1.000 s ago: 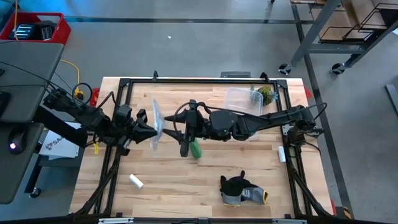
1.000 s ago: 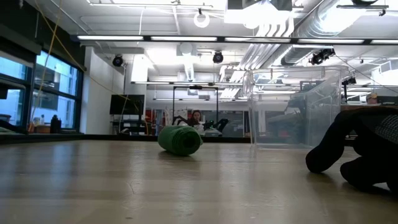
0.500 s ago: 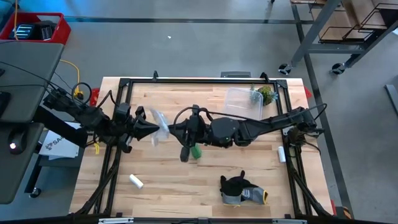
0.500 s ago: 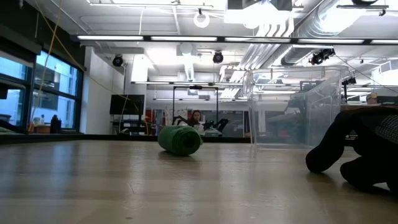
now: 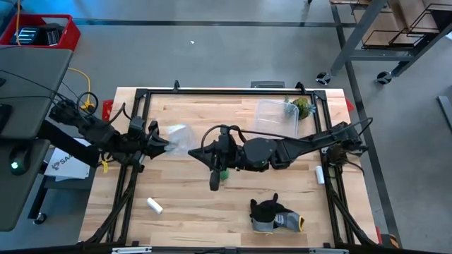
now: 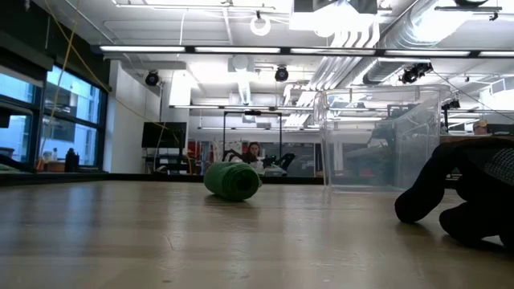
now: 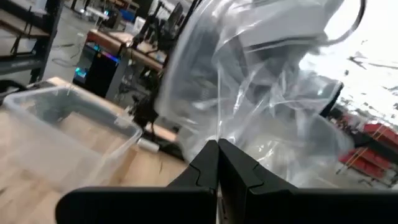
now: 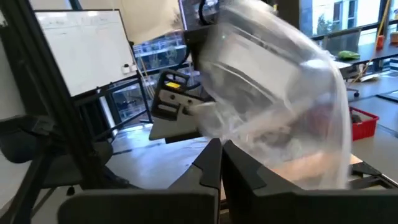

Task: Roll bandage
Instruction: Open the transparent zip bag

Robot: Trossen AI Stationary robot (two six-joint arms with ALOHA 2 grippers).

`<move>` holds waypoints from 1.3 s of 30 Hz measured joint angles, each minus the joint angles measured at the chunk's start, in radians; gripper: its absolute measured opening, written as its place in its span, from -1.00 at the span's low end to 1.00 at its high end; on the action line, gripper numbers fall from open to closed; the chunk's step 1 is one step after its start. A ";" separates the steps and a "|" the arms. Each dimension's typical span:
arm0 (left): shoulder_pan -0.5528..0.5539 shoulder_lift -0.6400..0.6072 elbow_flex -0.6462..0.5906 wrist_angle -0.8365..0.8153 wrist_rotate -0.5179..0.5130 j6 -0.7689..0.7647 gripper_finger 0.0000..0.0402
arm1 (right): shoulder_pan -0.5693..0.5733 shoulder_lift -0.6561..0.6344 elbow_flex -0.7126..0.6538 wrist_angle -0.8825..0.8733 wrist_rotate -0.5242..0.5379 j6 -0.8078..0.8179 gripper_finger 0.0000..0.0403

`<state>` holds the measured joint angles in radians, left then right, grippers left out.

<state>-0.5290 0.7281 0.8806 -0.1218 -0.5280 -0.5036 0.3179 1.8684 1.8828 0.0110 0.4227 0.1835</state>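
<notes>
Green and compactly rolled, the bandage [image 5: 223, 171] lay mid-table beneath the right arm. Both the left gripper [image 5: 167, 142] and right gripper [image 5: 194, 150] pinched a clear plastic bag [image 5: 179, 137].

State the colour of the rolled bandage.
Bright green; the bandage shows best in the low view.

no text, label, brand or number can be read in any view: the white sheet [image 5: 62, 164] by the table's left edge bears dark print too small to make out, and the whiteboard [image 8: 87, 46] in the right wrist view shows only faint, illegible marks.
</notes>
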 joint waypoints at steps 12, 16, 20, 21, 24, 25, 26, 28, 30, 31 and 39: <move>-0.040 -0.063 0.000 -0.124 -0.184 0.008 -1.00 | 0.044 -0.025 0.000 -0.253 -0.006 0.165 -1.00; -0.044 -0.071 0.000 -0.126 -0.181 0.026 -1.00 | 0.058 -0.024 0.000 -0.282 0.062 0.180 -1.00; -0.048 -0.047 0.000 -0.133 -0.095 0.066 -1.00 | 0.034 -0.027 0.000 -0.238 0.134 0.188 -1.00; -0.056 -0.038 0.000 -0.143 -0.085 0.092 -1.00 | 0.023 -0.029 0.000 -0.223 0.128 0.204 -1.00; -0.082 -0.003 0.013 -0.229 -0.077 0.171 -1.00 | -0.012 -0.039 0.000 -0.180 0.027 0.250 -0.96; -0.087 0.011 0.027 -0.271 -0.077 0.186 -1.00 | -0.021 -0.044 0.000 -0.180 -0.003 0.272 -0.92; -0.091 0.026 0.048 -0.308 -0.076 0.203 -1.00 | -0.029 -0.047 0.000 -0.172 -0.027 0.302 -0.87; -0.099 0.049 0.099 -0.379 -0.079 0.255 -1.00 | -0.037 -0.063 0.000 -0.174 -0.050 0.352 -0.73; -0.105 0.070 0.161 -0.444 -0.096 0.311 -1.00 | -0.037 -0.076 0.001 -0.175 -0.063 0.370 -0.58; -0.109 0.080 0.195 -0.473 -0.105 0.338 -1.00 | -0.037 -0.081 0.001 -0.182 -0.064 0.371 -0.50; -0.137 0.171 0.431 -0.651 -0.138 0.514 -1.00 | -0.068 -0.084 0.001 -0.215 -0.068 0.441 -0.11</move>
<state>-0.6661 0.8996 1.3114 -0.7728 -0.6663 0.0107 0.2501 1.7841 1.8835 -0.2038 0.3550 0.6242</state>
